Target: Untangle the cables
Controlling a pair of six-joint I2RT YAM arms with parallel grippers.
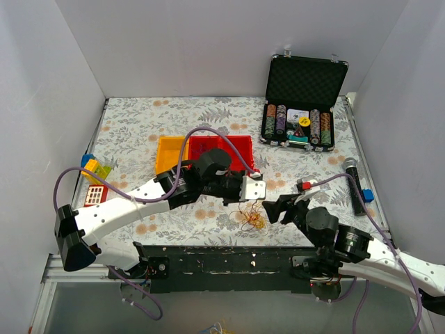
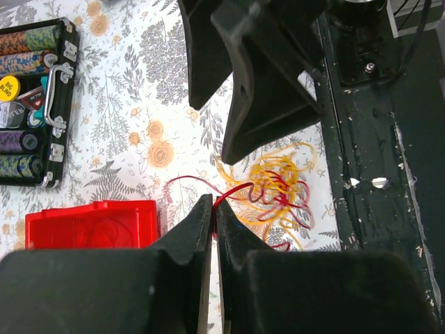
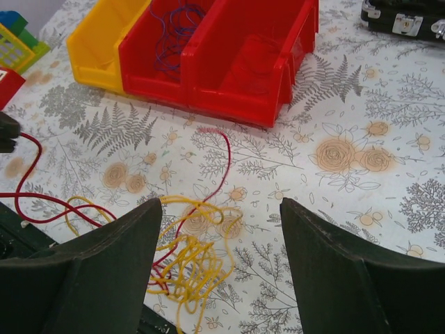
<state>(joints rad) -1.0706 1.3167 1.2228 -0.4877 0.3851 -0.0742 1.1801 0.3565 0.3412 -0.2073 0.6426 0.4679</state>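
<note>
While my left tool (image 2: 212, 209) is clamped on a red strand (image 2: 233, 191) | right tool (image 3: 221, 233) spread apart above the cables (image 3: 191, 257), heaped on the counter (image 3: 348, 160) between both | thin, limp, light, snag-prone: pinch one outer loop.

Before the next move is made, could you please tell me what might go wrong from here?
1. The left gripper is shut on a thin red wire that runs into the yellow-and-red wire tangle. The open right gripper holds nothing, so a pull may drag the whole clump along or tighten its loops.
2. The tangle lies right beside the black base rail, where strands could snag.
</note>
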